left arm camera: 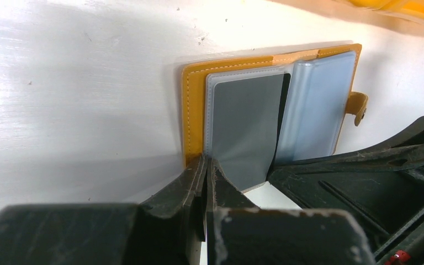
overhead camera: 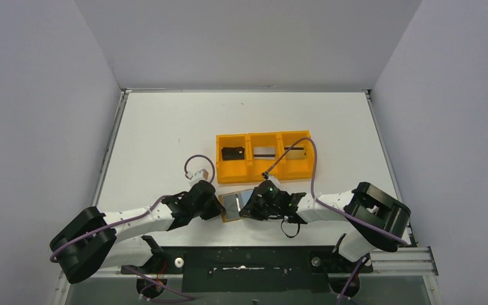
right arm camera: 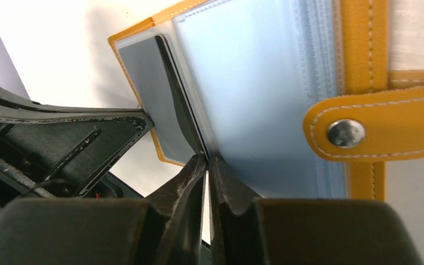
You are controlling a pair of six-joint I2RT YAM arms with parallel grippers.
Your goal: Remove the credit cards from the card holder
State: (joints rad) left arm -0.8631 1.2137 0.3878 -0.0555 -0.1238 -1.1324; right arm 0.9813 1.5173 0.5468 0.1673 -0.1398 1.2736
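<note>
1. The left gripper (left arm camera: 205,165) is shut, its fingers pressed together. The tips meet the near edge of the card holder's left panel, but I cannot tell whether any leather is caught between them.
2. The card holder (left arm camera: 194,110) lies open and flat on the white counter (overhead camera: 165,127), straight ahead of the left gripper's tips and between the two grippers. It is tan-orange with pale stitching round the rim, and clear plastic sleeves lie inside.
3. A grey card (left arm camera: 245,127) sits in the left-hand sleeve, just beyond and to the right of the left gripper's tips. It is plain and matte, with a black stripe along its right edge.
4. The right gripper (right arm camera: 207,165) is closed to a hairline gap and pinches the near end of that edge of the grey card. I cannot tell whether sleeve film is in the pinch as well.
5. Pale blue sleeves (right arm camera: 254,94) fan out ahead and right of the right gripper, stacked in several layers.
6. The snap tab (right arm camera: 375,132), with a round metal stud, lies across the holder's right border, to the right of the right gripper's tips.
7. An orange tray (overhead camera: 264,171) with three compartments stands on the counter beyond both grippers, apart from the holder. The dark flat things in it are too small to identify.
</note>
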